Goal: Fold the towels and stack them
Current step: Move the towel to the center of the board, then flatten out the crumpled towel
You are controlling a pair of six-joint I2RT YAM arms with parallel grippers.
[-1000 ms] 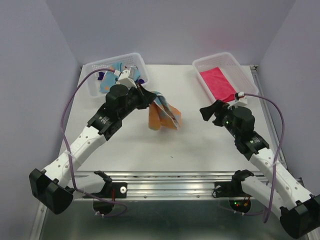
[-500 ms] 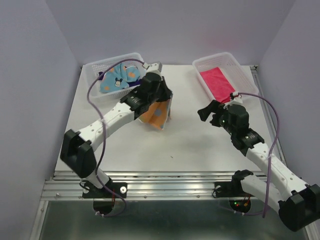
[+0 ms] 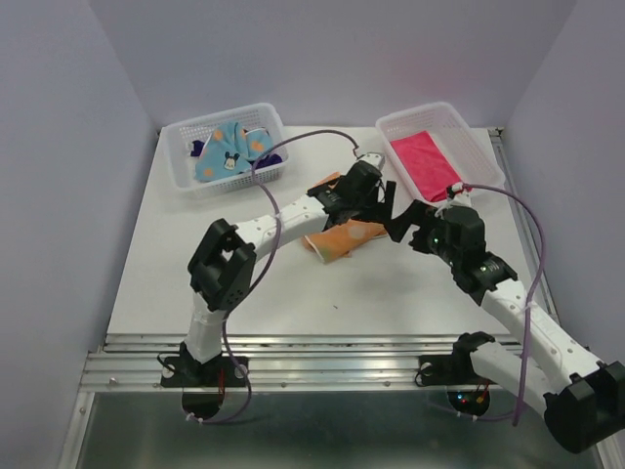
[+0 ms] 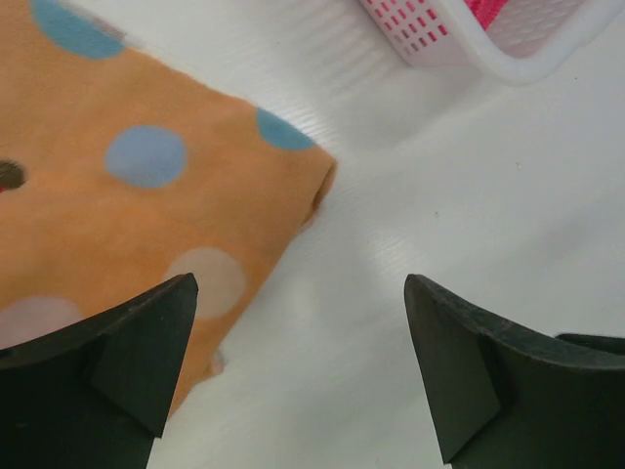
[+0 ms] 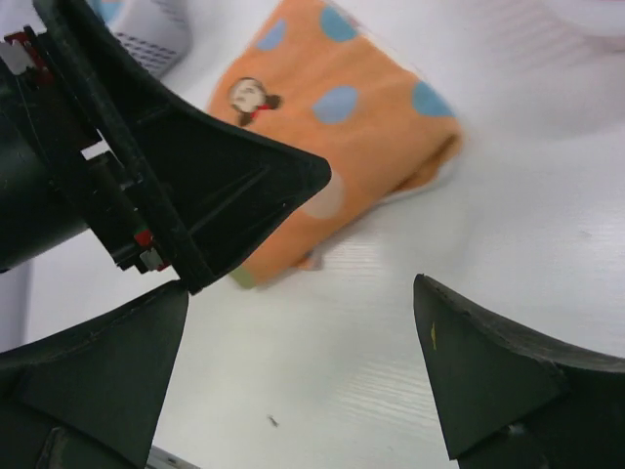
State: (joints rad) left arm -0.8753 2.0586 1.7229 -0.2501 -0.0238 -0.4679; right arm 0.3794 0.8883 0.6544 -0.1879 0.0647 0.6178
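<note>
Centre of the top view, ground: white table (image 3: 195, 283), bare apart from one cloth between the two arms.
Upper left, container: left basket (image 3: 181, 176), white, holding a blue towel (image 3: 229, 151) bunched up, with a purple cloth (image 3: 274, 156) showing at its edge.
Upper right, container: right basket (image 3: 488, 161), white, with a pink towel (image 3: 425, 161) lying flat inside.
Mid-table, item: orange towel (image 3: 342, 239) with blue spots and a cartoon figure, flat on the table in layers. Its long axis runs from lower left to upper right of the top view.
Over the item's right end: left gripper (image 3: 383, 200), jaws spread wide and holding nothing. In its wrist view the towel's corner sits straight above the gap between the fingers (image 4: 146, 352), touching neither.
Just right of that: right gripper (image 3: 402, 221), jaws also wide and empty. In its wrist view the towel lies ahead and slightly left, partly behind the left gripper.
Nearer arm: left, directly above the cloth, with the right close beside it.
Judgement: the right arm is the better placed to carry the cloth to the pink towel. The spotted corner is the free end to pinch.
</note>
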